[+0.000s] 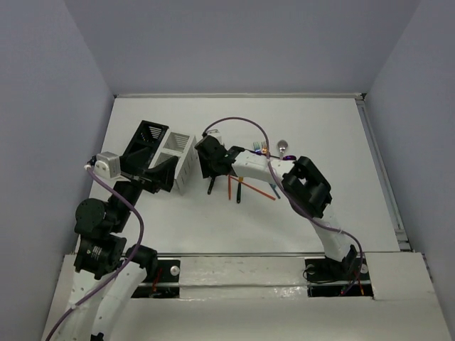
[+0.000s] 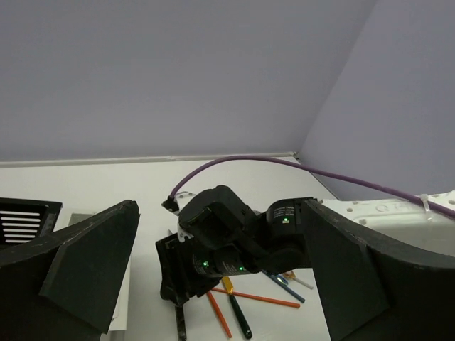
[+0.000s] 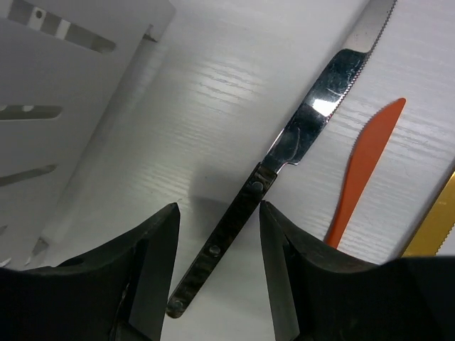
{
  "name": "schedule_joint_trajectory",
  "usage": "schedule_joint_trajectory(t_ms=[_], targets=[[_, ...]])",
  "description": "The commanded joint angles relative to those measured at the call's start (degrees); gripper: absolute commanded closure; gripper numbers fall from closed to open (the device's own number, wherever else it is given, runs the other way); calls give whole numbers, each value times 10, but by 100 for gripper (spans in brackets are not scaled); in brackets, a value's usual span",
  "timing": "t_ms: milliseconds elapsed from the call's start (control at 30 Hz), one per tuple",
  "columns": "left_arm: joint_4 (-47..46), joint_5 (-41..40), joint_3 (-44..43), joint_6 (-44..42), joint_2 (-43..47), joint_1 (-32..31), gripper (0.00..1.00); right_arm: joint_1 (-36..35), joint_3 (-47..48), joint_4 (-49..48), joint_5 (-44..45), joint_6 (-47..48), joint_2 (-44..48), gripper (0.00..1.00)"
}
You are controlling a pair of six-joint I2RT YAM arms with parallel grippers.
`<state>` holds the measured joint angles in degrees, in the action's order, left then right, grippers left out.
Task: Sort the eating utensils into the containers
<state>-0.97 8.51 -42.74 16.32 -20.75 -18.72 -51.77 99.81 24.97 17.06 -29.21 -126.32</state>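
Barely begun, judging by the lay of things. No cutlery seen inside the black slotted-wall plastic caddy (image 1: 146,142) or the white slotted-wall plastic caddy (image 1: 179,158) just beside it on the white bench (image 1: 320,121), though impossible to see to the bottom of every compartment. Every countable utensil loose on the bench, so nearly all of the sorting left to do.

Right tool (image 3: 219,213) released, with 1 finger on each side of the riveted black handle of a steel serrated knife (image 3: 284,153) lying flat just beside the white caddy's wall. Not yet clenched, nothing lifted. Left tool (image 2: 220,206) also released, grasping nothing, close to the 2 caddies.

Counted from above: 2 caddies and at least 9 utensils.
- 1 steel knife.
- 1 flat orange plastic knife (image 3: 364,167) next to it.
- 1 dark green-handled piece (image 1: 239,193), probably the owner of the gold serrated edge (image 3: 435,220) at the border of the right wrist view.
- 1 thin orange stick (image 1: 257,190).
- 1 slim blue piece (image 1: 276,190).

Further back, near the right forearm:
- 2 fork heads (image 1: 260,148), gold-toned and green.
- 1 silver spoon (image 1: 283,146).
- 1 small purple piece (image 1: 292,157).

Possibly more hidden under the arm; cannot tell.
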Motion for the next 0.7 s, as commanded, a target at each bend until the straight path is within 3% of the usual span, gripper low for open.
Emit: schedule_joint_trajectory(t_ms=[0,333,500,667], targets=[[-16,-1,-17,-10,0,-6,1,-8,37,36,55,-14,-19,46],[-14,8,-9,-8,5,-18,1,-8,43,46,92,-17,-40,54],[-11,5,-10,-11,4,-28,1,-8,78,68,95,-8,-69,68],[-10,4,-10,-12,6,-28,1,-8,105,80,106,-10,-85,68]])
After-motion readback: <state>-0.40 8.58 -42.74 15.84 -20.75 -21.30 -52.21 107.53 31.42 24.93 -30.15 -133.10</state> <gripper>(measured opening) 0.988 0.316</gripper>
